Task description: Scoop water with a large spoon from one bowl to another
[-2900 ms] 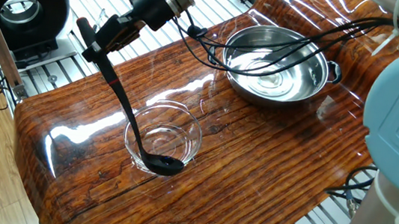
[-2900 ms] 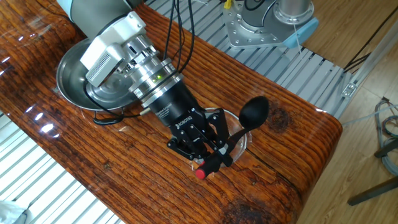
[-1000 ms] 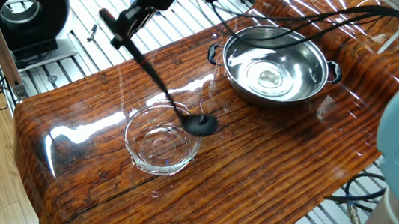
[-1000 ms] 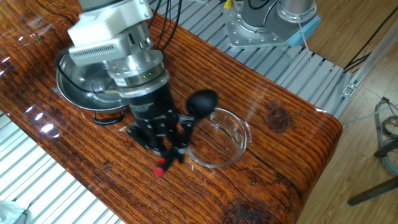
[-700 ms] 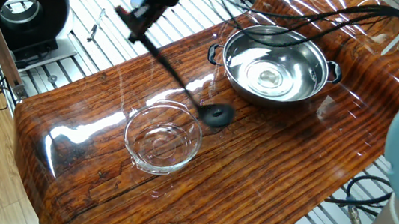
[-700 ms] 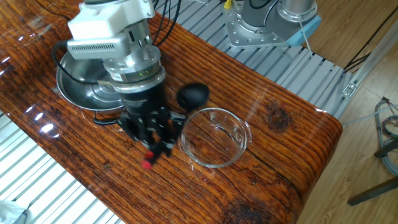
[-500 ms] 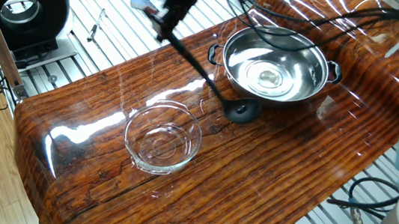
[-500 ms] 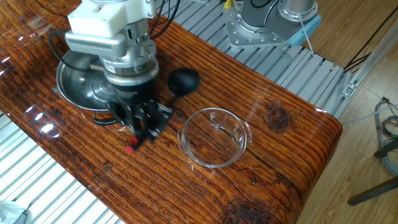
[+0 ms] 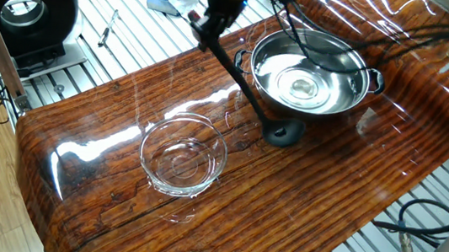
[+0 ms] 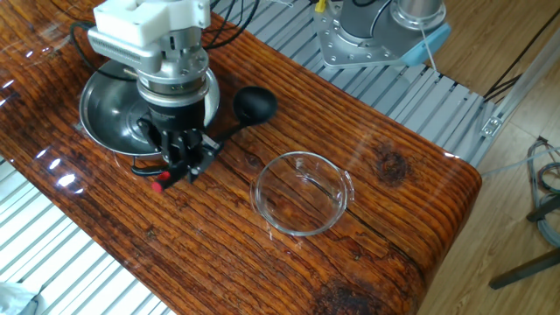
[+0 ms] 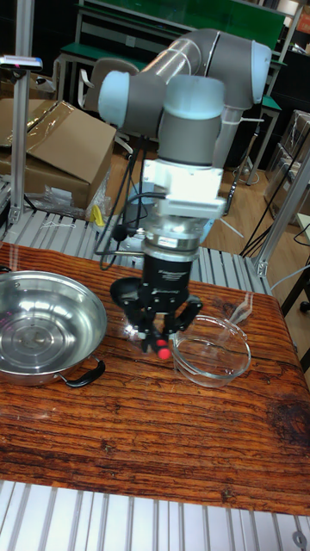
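— Two bowls on the wooden counter, right?

— Yes. Biggest is the steel bowl, two small handles, near one end of the counter. Its metal bottom shines.

— And the other?

— The glass bowl sits toward the opposite end, well apart from the steel one, upright, on bare wood.

— Where's the arm?

— The gripper hangs over the counter just beside the steel bowl, pointing down. Its fingers are pinching the top of the ladle handle; a red tip shows just past the grip.

— How does the ladle lie?

— Tilted. The handle slopes down from the fingers, and the black scoop is between the two bowls, just beside the steel bowl's rim. I cannot tell whether the scoop touches the wood or holds any water.
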